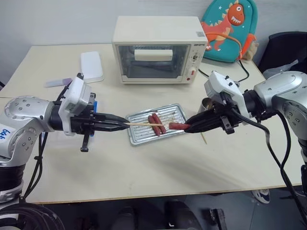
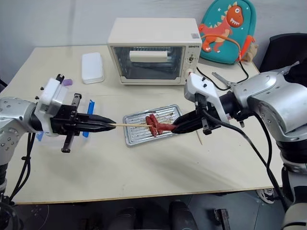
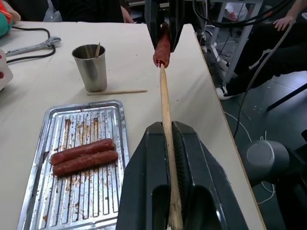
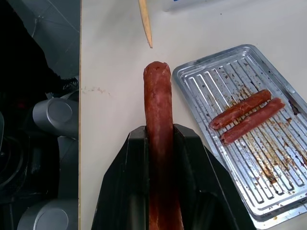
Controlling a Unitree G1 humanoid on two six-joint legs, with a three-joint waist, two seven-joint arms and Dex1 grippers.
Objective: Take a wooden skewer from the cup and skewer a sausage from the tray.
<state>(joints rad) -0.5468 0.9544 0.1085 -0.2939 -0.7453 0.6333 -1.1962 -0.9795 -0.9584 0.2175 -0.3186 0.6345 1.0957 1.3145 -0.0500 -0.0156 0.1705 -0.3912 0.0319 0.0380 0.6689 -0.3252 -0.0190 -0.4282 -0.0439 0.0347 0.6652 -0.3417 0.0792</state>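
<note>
Head view: left pincer (image 1: 125, 125) clamps the wooden skewer (image 1: 144, 124), pointing at three o'clock above the tray (image 1: 177, 111).

Right wrist view: right pincer (image 4: 160, 139) grips the sausage (image 4: 158, 110), tip toward twelve o'clock.

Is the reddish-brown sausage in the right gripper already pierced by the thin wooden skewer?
Not yet: the skewer tip sits just short of the sausage end.

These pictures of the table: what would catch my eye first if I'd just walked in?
Two robot arms meet above the tray: the left gripper holds a wooden skewer aimed at a sausage clamped in the right gripper. Two more sausages lie in the tray. Behind it stands a cream toaster oven, with a dinosaur backpack beside it.
</note>
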